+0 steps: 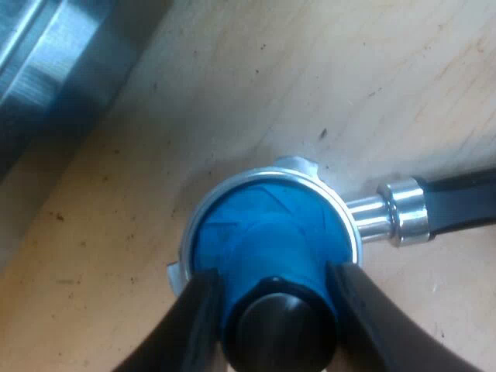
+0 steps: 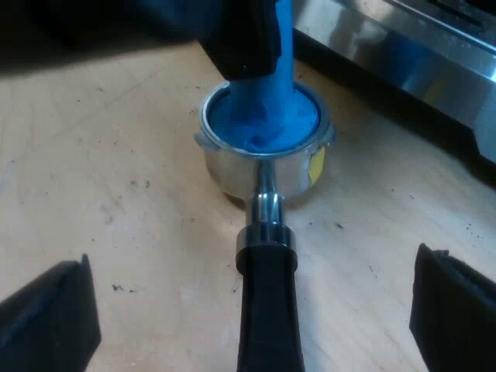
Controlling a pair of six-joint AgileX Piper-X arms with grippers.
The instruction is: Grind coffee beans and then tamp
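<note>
- The round blue tamper point(image 1: 271, 232) with a black knob point(image 1: 283, 333) is seated in the basket of the metal holder point(image 1: 353, 232), which rests on the pale wooden worktop point(image 1: 310, 77).
- The left tool point(image 1: 271, 271) is closed around the tamper. Its two black fingers point(image 1: 194, 325) are pressed against the blue body on either side, just below the knob.
- The right tool point(image 2: 249, 263) is spread wide and nothing is gripped. The holder's dark handle point(image 2: 267, 310) lies between its fingers point(image 2: 46, 318), well apart from both.
- In the left wrist view the tamper is seen from above, with the basket's rim ringed around the blue and the handle's silver collar point(image 1: 403, 213) beside it.
- In the right wrist view the holder's basket point(image 2: 232, 167) is seen from the side, along the handle. A small yellow patch point(image 2: 316, 163) is visible on its outer wall, and the left tool point(image 2: 240, 39) is seen as a dark mass at the tamper's point(image 2: 267, 116) top.
- The brushed steel espresso machine point(image 2: 403, 54) stands on the worktop near the basket, and its edge point(image 1: 54, 54) is also caught in the left wrist view.
</note>
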